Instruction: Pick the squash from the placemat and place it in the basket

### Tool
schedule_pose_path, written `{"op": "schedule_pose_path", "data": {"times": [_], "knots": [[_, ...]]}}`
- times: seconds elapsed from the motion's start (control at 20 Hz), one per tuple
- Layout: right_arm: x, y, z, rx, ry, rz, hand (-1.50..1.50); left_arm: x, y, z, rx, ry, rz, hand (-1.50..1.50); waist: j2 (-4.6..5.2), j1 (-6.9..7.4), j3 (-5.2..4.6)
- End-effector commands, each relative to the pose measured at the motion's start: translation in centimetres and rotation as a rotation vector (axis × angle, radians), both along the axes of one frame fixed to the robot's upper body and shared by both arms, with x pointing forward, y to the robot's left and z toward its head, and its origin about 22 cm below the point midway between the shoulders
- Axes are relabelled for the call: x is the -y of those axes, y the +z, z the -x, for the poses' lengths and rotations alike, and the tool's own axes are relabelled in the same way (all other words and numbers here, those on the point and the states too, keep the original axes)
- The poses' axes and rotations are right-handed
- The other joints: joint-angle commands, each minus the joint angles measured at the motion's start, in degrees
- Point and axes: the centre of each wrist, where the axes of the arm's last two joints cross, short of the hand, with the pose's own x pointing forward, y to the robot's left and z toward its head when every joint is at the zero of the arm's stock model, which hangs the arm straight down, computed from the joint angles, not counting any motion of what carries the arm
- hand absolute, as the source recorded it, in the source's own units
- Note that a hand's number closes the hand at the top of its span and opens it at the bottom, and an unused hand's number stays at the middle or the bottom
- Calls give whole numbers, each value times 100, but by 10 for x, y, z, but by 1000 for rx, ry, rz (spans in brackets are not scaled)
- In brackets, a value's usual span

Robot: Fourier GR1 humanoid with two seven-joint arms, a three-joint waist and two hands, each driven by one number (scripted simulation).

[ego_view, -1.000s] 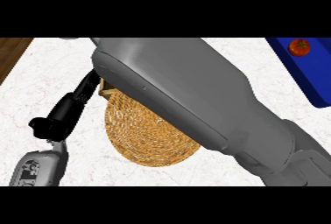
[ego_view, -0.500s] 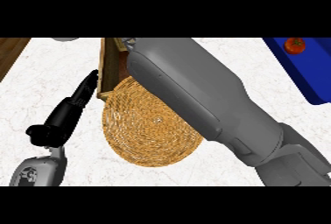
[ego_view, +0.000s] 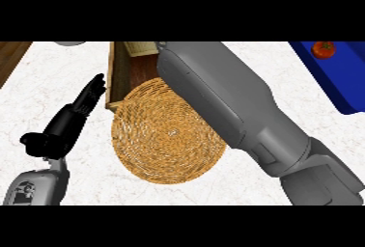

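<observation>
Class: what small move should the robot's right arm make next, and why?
Probably lower the right forearm toward the basket: the placemat's visible part shows no squash, the forearm reaches over the basket, and its robot hand is out of view beyond the top edge.

Worktop (ego_view: 285,77): white marble look, faint grey veining, smooth, low sheen. Placemat (ego_view: 167,132): coiled woven straw, golden, rough ribbed texture, matt. Basket (ego_view: 118,72): plain wood walls, mid-brown, matt (inside is in shadow, finish unreadable there). Right forearm (ego_view: 214,96): grey shell, smooth, hard plastic or painted metal look, soft satin highlight. Left forearm (ego_view: 35,185): same grey casing. Left hand (ego_view: 68,123): black, matt, plastic or rubber look. Blue tray (ego_view: 342,82): smooth, uniform, plastic look. Tomato (ego_view: 324,49): smooth red skin. Strip at far-left edge (ego_view: 13,55): dark wood, grained.
</observation>
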Motion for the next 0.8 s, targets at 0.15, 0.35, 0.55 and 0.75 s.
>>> {"op": "schedule_pose_path", "data": {"times": [0.15,0.35,0.55,0.75], "knots": [[1,-3,-5,43,4,-33,-150,11,1,-8,2,-7,17,0,-1,-13,-1],[1,18,-2,110,60,-88,-150,0,-9,2,-1,10,-1,0,-11,-45,2],[3,38,-3,123,56,-224,-150,0,1,1,-9,-11,2,0,-12,-11,2],[23,43,-5,95,24,-417,-150,-32,-1,1,-10,21,3,0,-45,-139,5]]}}
